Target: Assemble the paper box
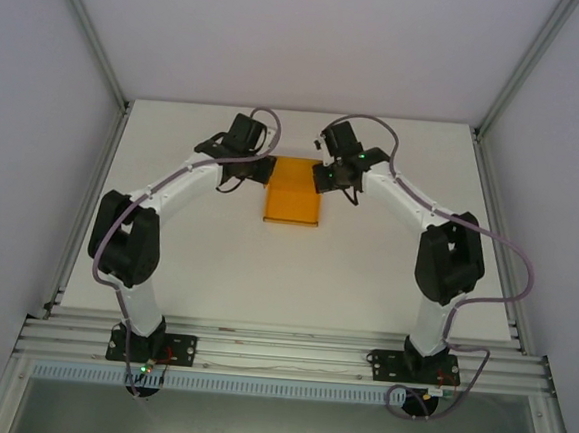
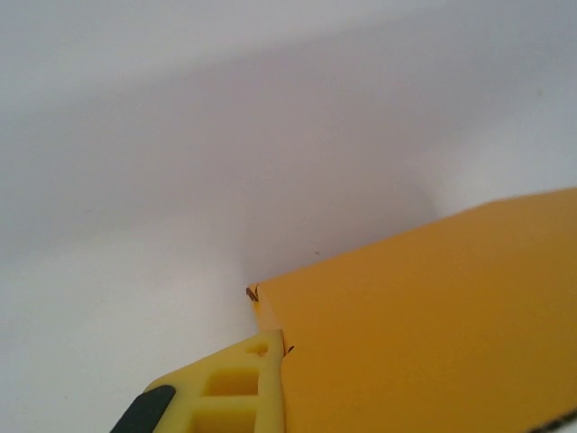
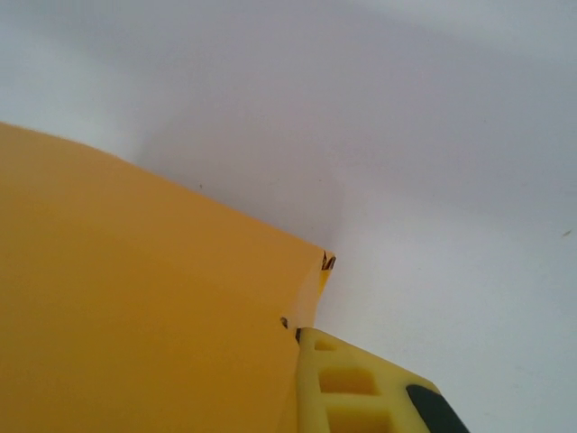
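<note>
Jaws touch paper box at far corners, open table around

The paper box is seen as a bright orange rectangle of thin card, set at the far middle of the desk. A darker band is shown along its near edge, and small notches are seen at its far corners.

Seen from above, the left hand and the right hand cover the far corners of the bright orange thin card paper box. In both wrist views the card runs off the bottom and one side, hiding one finger of each hand. The yellow fingers are cut off below. Both hands appear to grip the card.
</note>
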